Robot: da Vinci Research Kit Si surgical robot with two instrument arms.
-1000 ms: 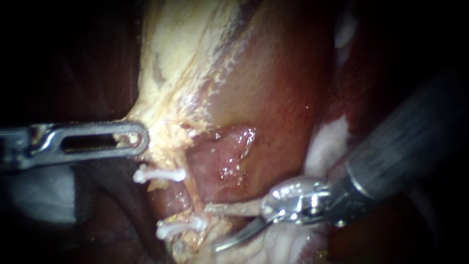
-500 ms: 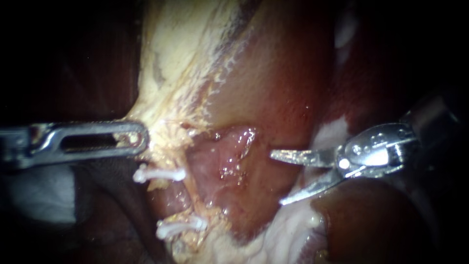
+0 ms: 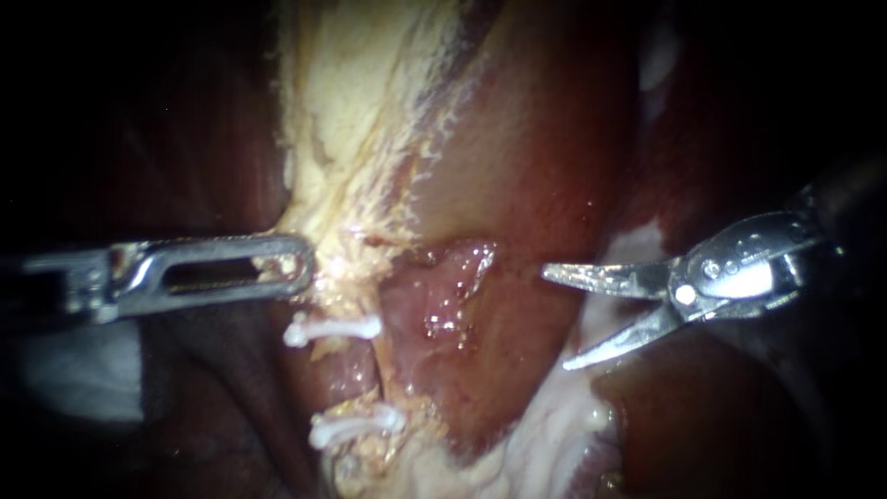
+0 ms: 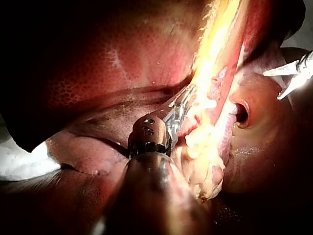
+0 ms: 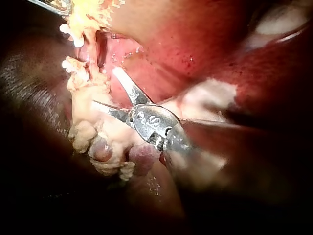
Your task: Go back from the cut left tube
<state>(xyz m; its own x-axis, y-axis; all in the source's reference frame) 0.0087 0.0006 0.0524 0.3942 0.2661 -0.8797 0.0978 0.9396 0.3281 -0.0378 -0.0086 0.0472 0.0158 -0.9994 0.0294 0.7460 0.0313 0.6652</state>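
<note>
White clips (image 3: pixel 333 328), two counted, sat one above the other across the left tube (image 3: pixel 344 377). I could not make out the cut end itself. Two tubes counted. My left instrument (image 3: pixel 300 266) had its jaws clamped on the yellow fatty tissue (image 3: pixel 370 139), just above the upper clip. My right instrument (image 3: pixel 555 319) had two blades spread apart, gripping nothing, well apart from the tubes and both clips, over red tissue (image 3: pixel 517 166). Two instruments total.
</note>
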